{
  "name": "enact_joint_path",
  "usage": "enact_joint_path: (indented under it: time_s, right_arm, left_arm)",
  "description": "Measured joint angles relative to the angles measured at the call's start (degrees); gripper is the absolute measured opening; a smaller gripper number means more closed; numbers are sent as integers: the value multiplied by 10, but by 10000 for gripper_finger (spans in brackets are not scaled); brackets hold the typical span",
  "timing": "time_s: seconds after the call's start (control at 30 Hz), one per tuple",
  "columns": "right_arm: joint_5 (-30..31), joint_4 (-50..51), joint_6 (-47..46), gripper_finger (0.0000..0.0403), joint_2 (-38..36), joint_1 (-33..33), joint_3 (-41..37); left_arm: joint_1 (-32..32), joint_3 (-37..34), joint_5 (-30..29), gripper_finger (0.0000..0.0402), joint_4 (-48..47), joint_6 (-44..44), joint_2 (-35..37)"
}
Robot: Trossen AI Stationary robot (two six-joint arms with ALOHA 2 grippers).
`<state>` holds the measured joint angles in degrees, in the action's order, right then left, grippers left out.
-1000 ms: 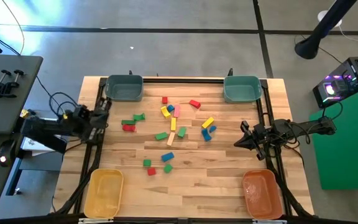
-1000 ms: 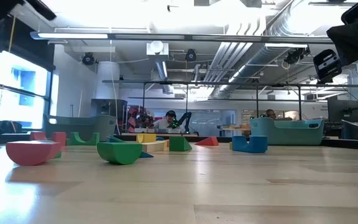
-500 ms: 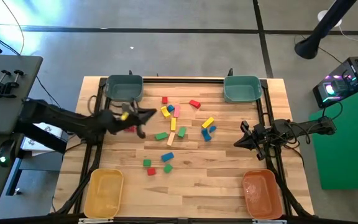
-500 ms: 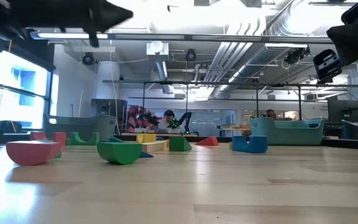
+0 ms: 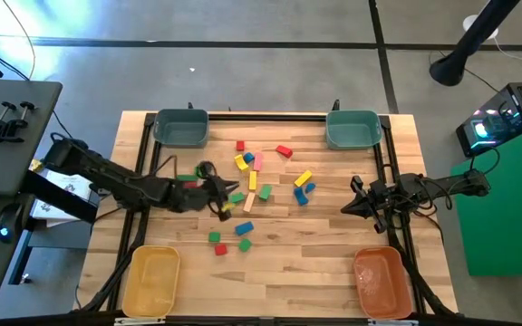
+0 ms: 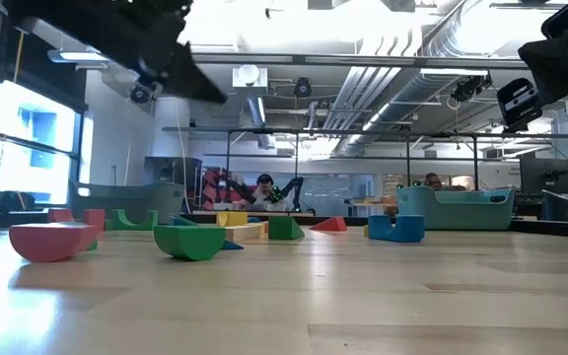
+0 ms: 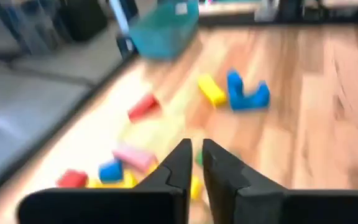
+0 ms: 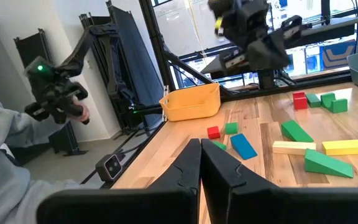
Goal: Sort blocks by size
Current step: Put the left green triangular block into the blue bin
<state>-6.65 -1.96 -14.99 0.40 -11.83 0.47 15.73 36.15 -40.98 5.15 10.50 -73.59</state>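
Left end effector (image 5: 224, 197) (fingers nearly closed, empty) has swung farther over the blocks (image 5: 252, 181).

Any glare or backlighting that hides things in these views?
High view: glare on the floor beyond the table, the blocks evenly lit. Low view: bright ceiling lights turn the left arm into a dark silhouette. Right wrist view: bright windows behind the left arm, blocks plain.

Grey floor (image 5: 270, 54), exposed ceiling ducts (image 6: 432, 39) (bright overhead lights (image 6: 249, 75)).
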Motion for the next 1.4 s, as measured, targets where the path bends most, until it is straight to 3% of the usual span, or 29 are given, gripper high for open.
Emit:
enact_joint_path:
  time_s: [0.2, 0.33, 0.5, 0.67, 1.2, 1.3, 1.4]
  right_arm:
    - [0, 0, 0, 2, 0, 0, 0]
    - [0, 0, 0, 2, 0, 0, 0]
    - [0, 0, 0, 2, 0, 0, 0]
    - [0, 0, 0, 2, 0, 0, 0]
    - [0, 0, 0, 2, 0, 0, 0]
    - [0, 0, 0, 2, 0, 0, 0]
    - [0, 0, 0, 2, 0, 0, 0]
  left_arm:
    - [27, -1, 46, 120, -133, 225, -13]
    - [32, -32, 69, 183, -141, 336, -34]
    - [24, -83, 58, 246, -70, 368, -66]
    - [3, -116, 56, 280, 37, 340, -96]
    - [-45, -121, 101, 279, 213, 252, -228]
    - [-45, -121, 100, 253, 217, 238, -233]
    - [-45, -121, 104, 203, 203, 237, -227]
